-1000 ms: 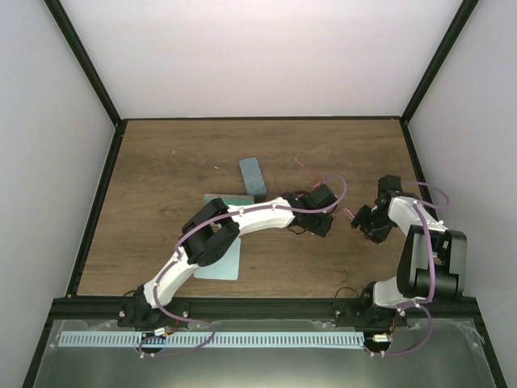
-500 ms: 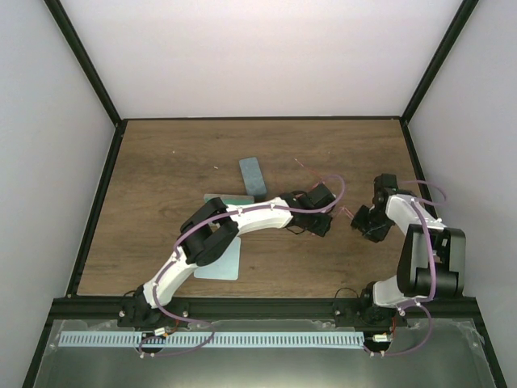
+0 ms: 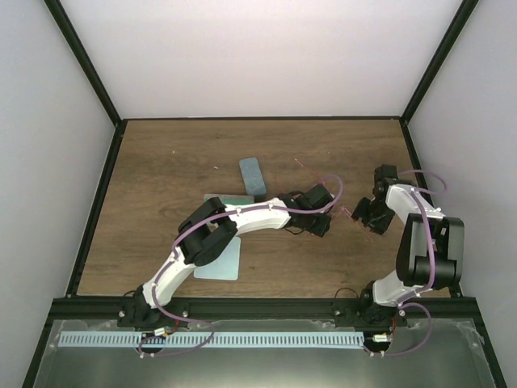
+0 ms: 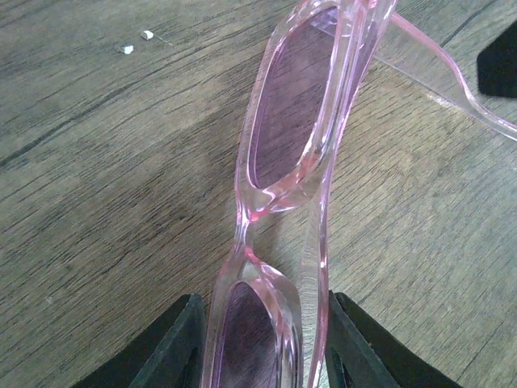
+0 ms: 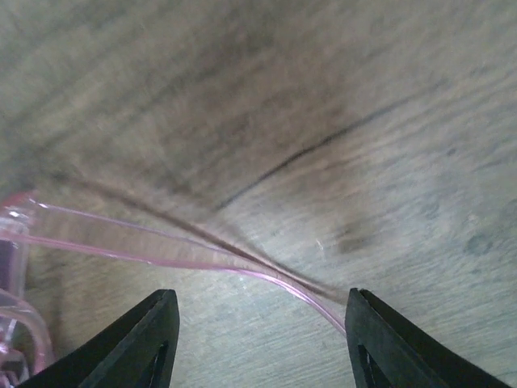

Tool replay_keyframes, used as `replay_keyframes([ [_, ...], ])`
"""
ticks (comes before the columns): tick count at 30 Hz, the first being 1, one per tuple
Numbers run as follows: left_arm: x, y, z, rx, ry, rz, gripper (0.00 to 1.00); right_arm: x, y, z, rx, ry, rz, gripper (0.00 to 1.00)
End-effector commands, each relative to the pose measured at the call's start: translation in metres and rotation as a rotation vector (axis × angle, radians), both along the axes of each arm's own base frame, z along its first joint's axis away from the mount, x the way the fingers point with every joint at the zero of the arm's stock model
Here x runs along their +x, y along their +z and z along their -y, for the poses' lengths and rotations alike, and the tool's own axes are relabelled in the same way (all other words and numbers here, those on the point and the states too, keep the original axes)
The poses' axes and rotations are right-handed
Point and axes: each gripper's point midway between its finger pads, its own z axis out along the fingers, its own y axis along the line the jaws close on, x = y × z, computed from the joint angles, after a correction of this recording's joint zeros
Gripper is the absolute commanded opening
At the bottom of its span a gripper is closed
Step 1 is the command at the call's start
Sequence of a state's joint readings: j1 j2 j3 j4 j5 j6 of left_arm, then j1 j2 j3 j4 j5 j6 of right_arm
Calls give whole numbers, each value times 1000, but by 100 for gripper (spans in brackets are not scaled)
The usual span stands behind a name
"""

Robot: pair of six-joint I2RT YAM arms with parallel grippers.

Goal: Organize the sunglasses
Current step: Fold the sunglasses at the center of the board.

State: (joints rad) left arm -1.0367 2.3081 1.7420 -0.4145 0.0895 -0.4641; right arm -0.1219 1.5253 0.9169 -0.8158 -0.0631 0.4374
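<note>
"Two grippers on one pair: why both?"

"The left gripper pinches the pink sunglasses by the front, one lens end squeezed between its fingers, the rest reaching out over the table. I judge that this pins the pair so a side piece can be worked."

"And the other?"

"The right gripper has its fingers spread wide, straddling the thin temple arm without touching it. It looks lined up to close on that arm, probably to fold it in."

"Where is all this?"

"Right of the table's middle, low over the wood, the grippers near each other. The blue-grey case lies well apart to the left."

"Is the second temple folded?"

"A strip runs along the front between the left fingers. It seems folded, but I cannot be sure."
</note>
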Motion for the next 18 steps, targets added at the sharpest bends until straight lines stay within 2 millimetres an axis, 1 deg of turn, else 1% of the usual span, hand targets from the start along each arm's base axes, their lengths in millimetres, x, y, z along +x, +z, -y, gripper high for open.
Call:
replay_keyframes([
  [1, -17, -50, -42, 173, 11, -100, 43, -7, -10, -9, 31, 39, -12, 60],
  [4, -17, -50, -40, 167, 13, -104, 43, -15, -20, -11, 36, 51, -34, 62],
  [6, -17, -50, -39, 162, 15, -106, 43, -17, -23, -12, 43, 52, -40, 61],
  [8, -17, -50, -38, 158, 16, -109, 43, -17, -24, -13, 52, 44, -48, 59],
  [11, -18, -49, -38, 154, 19, -111, 43, -20, -29, -14, 58, 36, -75, 50],
  [16, -20, -52, -40, 149, 24, -122, 43, -22, -30, -17, 83, 12, -86, 35],
  [18, -22, -52, -37, 136, 21, -138, 43, -22, -31, -20, 99, 3, -83, 30],
])
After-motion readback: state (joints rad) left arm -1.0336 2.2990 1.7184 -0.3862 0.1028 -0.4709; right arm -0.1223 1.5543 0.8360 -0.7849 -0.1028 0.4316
